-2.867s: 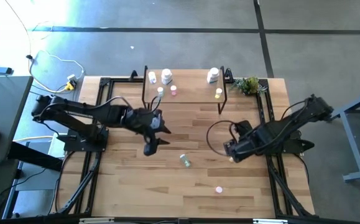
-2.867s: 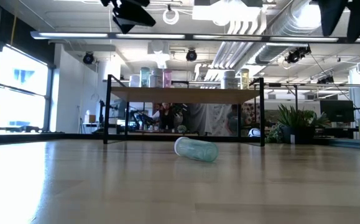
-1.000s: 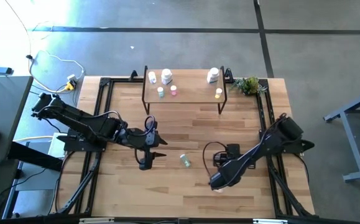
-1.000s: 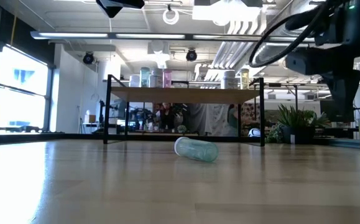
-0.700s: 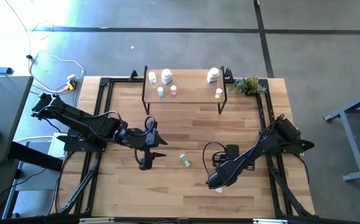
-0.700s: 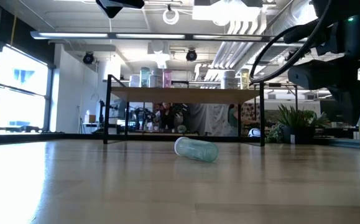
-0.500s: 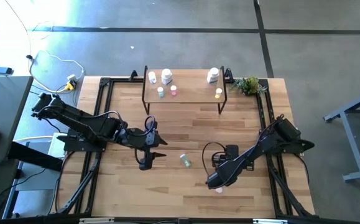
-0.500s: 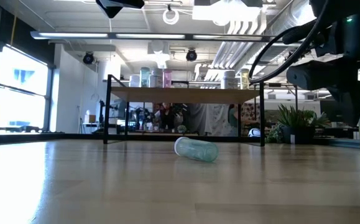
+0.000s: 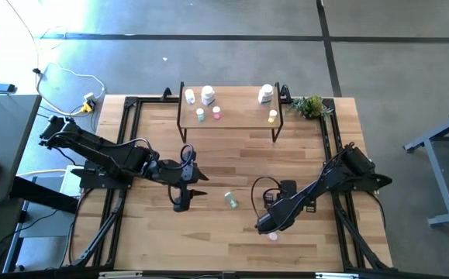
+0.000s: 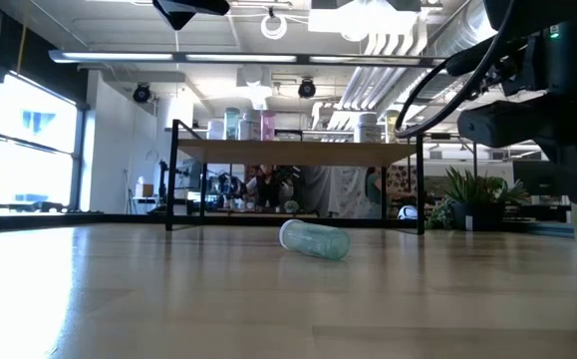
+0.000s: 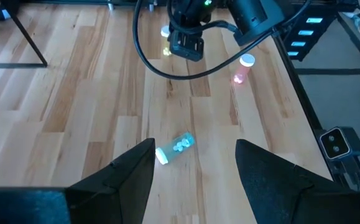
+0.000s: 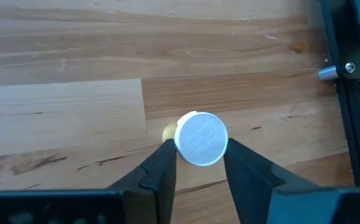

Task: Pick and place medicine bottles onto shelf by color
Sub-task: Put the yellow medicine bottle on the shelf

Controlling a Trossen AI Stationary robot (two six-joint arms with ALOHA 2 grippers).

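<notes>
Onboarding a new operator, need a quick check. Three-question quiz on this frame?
1. True or false: the pale green bottle on the table, ahead of the open left gripper, stands upright.
2. How many bottles stand on the shelf? A: four. B: six. C: nine.
3. Fill in: the ___ gripper hangs directly over a white bottle cap.

Key: 1. False, it lies on its side. 2. B. 3. Right: the right gripper, near the table's front.
</notes>
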